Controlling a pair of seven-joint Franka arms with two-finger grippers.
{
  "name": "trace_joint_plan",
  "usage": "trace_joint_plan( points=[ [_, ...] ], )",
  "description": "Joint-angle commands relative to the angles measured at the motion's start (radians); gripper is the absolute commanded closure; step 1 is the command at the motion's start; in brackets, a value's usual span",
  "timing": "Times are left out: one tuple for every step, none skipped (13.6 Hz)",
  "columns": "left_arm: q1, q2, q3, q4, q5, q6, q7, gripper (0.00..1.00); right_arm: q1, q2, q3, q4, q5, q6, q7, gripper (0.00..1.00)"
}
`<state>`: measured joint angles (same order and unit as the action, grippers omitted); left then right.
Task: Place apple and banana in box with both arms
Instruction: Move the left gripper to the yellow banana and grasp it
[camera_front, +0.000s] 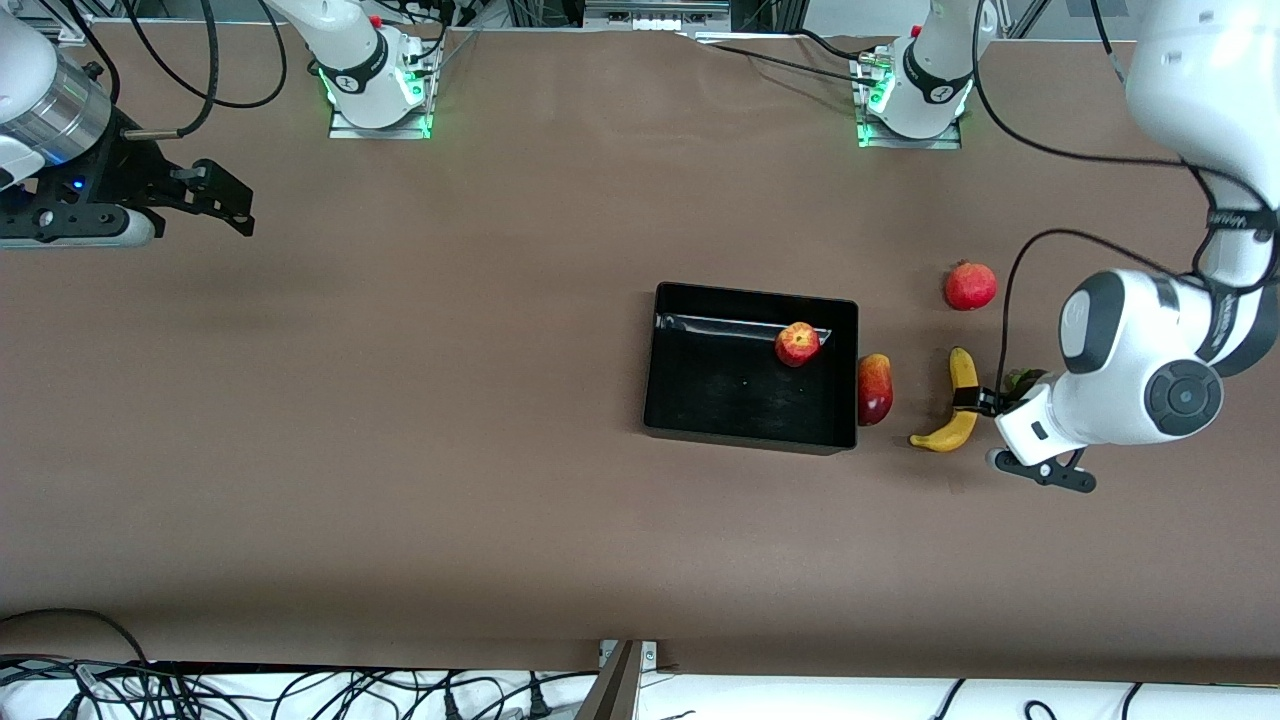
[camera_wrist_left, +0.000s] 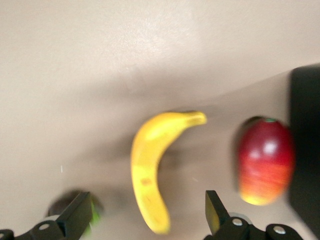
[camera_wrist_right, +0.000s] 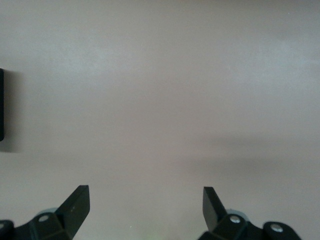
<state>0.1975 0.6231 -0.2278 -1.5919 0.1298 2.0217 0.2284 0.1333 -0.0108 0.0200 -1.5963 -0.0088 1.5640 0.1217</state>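
The apple (camera_front: 797, 343) lies in the black box (camera_front: 700, 400), close to the wall nearest the arms' bases. The banana (camera_front: 957, 395) lies on the table toward the left arm's end, beside a red-and-yellow mango (camera_front: 874, 388). My left gripper (camera_front: 975, 400) is open and low over the banana. In the left wrist view the banana (camera_wrist_left: 150, 170) reaches in between the open fingers (camera_wrist_left: 215, 215), with the gripper (camera_wrist_left: 145, 220) empty. My right gripper (camera_front: 235, 205) is open and empty, up over bare table at the right arm's end; the right wrist view shows its gripper (camera_wrist_right: 145, 212) above bare table.
A uniformly red round fruit (camera_front: 970, 286) sits farther from the front camera than the banana. The mango (camera_wrist_left: 265, 161) rests against the box's outer wall (camera_wrist_left: 305, 150). A small dark green thing (camera_front: 1022, 380) lies under the left wrist. A sliver of the box (camera_wrist_right: 1, 105) shows in the right wrist view.
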Motion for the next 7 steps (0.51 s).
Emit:
trace_joint_plan(
  points=[
    [0.034,-0.022,-0.012,-0.211,0.024,0.246,0.074,0.00,0.008,0.003,0.003,0.018,-0.019,-0.013,-0.001,0.00],
    [0.042,-0.020,-0.010,-0.271,0.024,0.337,0.075,0.00,0.009,0.003,0.003,0.018,-0.019,-0.013,-0.001,0.00],
    [0.046,-0.020,-0.010,-0.299,0.025,0.388,0.084,0.00,0.009,0.002,0.003,0.018,-0.019,-0.015,-0.001,0.00],
    [0.046,-0.020,-0.010,-0.298,0.025,0.385,0.089,0.15,0.009,0.002,0.003,0.018,-0.019,-0.013,-0.001,0.00],
    [0.046,-0.020,-0.010,-0.296,0.025,0.384,0.088,0.55,0.009,0.002,0.003,0.018,-0.019,-0.012,0.001,0.00],
    [0.045,-0.022,-0.008,-0.292,0.025,0.376,0.088,0.82,0.009,0.002,0.003,0.018,-0.019,-0.013,0.000,0.00],
    [0.046,-0.022,-0.008,-0.289,0.025,0.365,0.088,0.99,0.009,0.002,0.003,0.018,-0.019,-0.013,0.001,0.00]
  ],
)
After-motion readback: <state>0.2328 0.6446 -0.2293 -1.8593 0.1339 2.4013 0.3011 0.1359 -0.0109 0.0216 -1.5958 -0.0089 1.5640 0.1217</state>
